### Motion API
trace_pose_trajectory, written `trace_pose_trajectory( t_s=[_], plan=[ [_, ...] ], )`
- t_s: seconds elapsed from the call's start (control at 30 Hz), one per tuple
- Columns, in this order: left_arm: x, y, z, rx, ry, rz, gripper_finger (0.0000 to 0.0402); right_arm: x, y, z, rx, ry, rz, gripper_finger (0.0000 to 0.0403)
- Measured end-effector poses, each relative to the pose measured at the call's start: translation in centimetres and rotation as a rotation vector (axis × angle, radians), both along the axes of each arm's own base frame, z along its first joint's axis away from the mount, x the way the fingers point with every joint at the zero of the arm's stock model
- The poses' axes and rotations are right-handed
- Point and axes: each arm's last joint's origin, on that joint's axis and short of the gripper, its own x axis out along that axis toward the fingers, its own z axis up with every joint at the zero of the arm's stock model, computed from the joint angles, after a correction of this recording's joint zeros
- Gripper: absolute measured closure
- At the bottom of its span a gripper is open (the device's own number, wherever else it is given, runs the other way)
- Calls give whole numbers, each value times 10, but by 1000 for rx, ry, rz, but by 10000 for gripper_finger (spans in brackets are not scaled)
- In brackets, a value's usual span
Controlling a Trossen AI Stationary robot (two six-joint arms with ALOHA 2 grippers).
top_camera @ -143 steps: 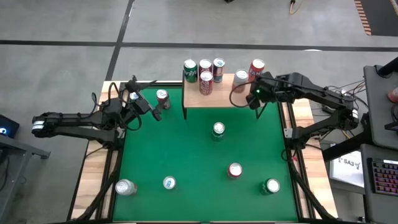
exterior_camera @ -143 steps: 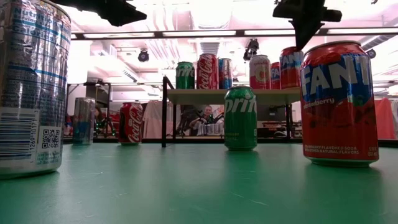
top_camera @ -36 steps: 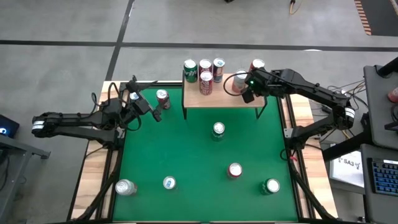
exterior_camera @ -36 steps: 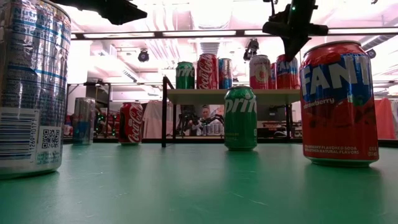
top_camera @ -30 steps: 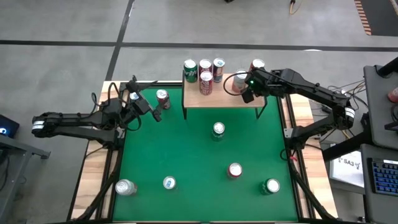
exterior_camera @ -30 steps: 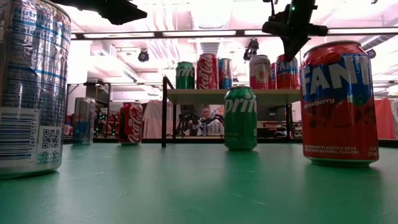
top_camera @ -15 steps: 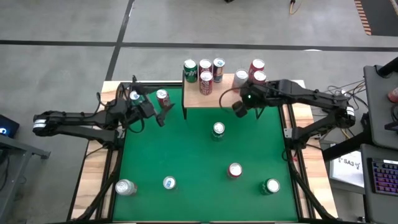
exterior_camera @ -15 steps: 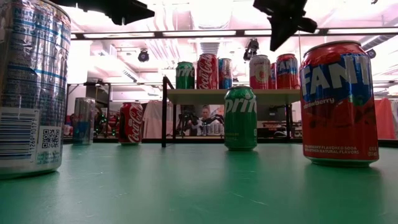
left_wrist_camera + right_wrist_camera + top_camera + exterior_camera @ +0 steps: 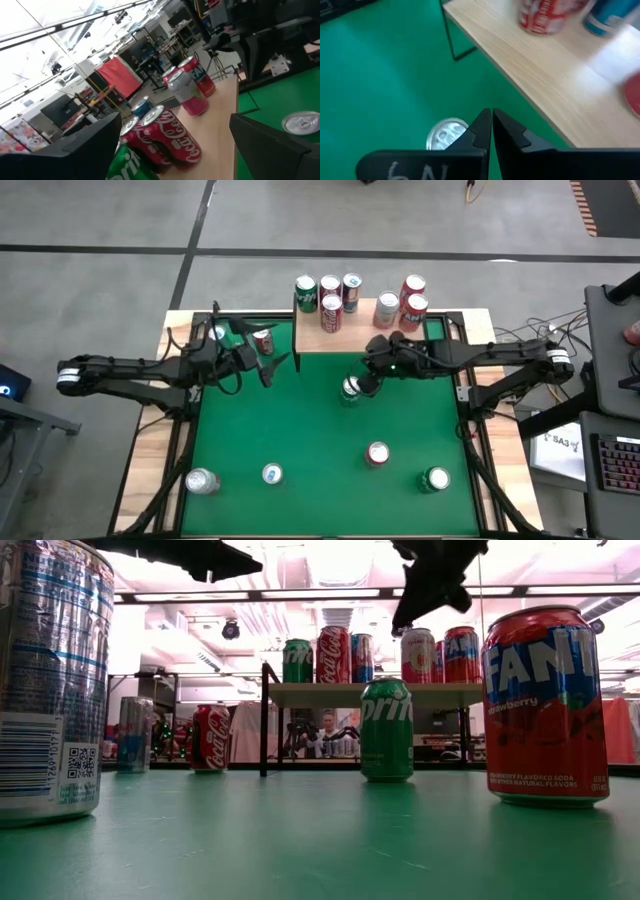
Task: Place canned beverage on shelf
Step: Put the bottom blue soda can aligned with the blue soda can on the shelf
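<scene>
- Two grippers are mine: my right gripper (image 9: 366, 383) hangs above the green table (image 9: 300, 440) with its fingers (image 9: 481, 131) pressed together and nothing between them.
- Directly below and just beside my right fingertips stands a green Sprite can (image 9: 350, 388), upright on the table; in the right wrist view its silver top (image 9: 446, 134) shows partly behind my fingers. Whether I touch it cannot be told.
- Beyond my right gripper stands the shelf (image 9: 360, 338), a light wooden board on thin black legs, bearing six upright cans: a green one (image 9: 306, 288), two red ones (image 9: 331, 308), a blue-and-silver one (image 9: 351, 283), a pale one (image 9: 387, 305) and a red one (image 9: 413, 305), with one more red can (image 9: 413, 284) behind it.
- My left gripper (image 9: 268, 365) hovers with fingers spread wide and empty, just off the shelf's near left corner; a red cola can (image 9: 263, 337) stands on the table close beside it.
- Well away from both grippers, near the table's front, stand four further cans: silver (image 9: 201, 480), blue-topped (image 9: 272, 474), red Fanta (image 9: 377, 453) and green (image 9: 437, 478).
</scene>
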Motion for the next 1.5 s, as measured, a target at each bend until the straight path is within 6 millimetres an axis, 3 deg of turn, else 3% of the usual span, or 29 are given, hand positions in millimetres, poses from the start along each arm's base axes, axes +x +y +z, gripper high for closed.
trace_pose_trajectory(
  t_s=[0.33, 0.9, 1.03, 1.3, 1.5],
  plan=[
    [4, 1, -4, 24, 30, 8, 45, 3, -1, -26, -37, -14, 35, 394],
    [5, 1, -5, 25, 38, 12, 45, 4, -1, -21, -66, -15, 64, 394],
    [5, -1, -6, -50, 16, -1, 45, 4, -1, -21, -65, -15, 63, 394],
    [5, -11, -23, -222, 152, -43, 45, 5, -1, -21, -78, -10, 76, 394],
    [4, -23, -5, -439, 306, -237, 45, 6, -1, -20, -101, -12, 97, 394]
  ],
)
